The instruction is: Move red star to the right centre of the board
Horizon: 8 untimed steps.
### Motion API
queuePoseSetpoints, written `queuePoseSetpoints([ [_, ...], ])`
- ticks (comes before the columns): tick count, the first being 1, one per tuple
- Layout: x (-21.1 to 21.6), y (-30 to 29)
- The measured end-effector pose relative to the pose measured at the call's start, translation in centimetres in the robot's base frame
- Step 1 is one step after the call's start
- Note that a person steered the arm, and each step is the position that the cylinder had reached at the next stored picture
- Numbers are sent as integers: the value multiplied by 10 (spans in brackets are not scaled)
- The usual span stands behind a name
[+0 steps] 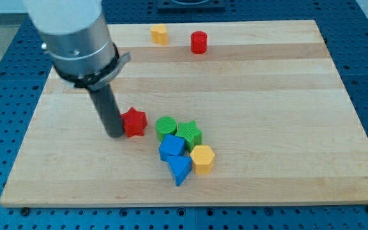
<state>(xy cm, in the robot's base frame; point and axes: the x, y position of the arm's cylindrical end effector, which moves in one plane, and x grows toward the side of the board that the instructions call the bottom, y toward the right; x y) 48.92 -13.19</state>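
Observation:
The red star (134, 121) lies left of the board's middle. My tip (115, 133) stands at the star's left side, touching it or nearly so. Just right of the star sits a tight cluster: a green cylinder (166, 126), a green star (189, 134), a blue cube (171, 148), a blue triangle (180, 169) and a yellow hexagon (202, 158). The green cylinder is a small gap away from the red star.
A yellow heart (160, 34) and a red cylinder (199, 42) stand near the board's top edge. The wooden board (299, 96) lies on a blue perforated table. The arm's grey body fills the view's upper left.

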Motion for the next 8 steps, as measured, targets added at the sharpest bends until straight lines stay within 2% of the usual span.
queuePoseSetpoints([
  [2,-66,56],
  [3,-72,40],
  [4,-62,-25],
  [5,-30,-56],
  [6,-25,-55],
  [8,-29,62],
])
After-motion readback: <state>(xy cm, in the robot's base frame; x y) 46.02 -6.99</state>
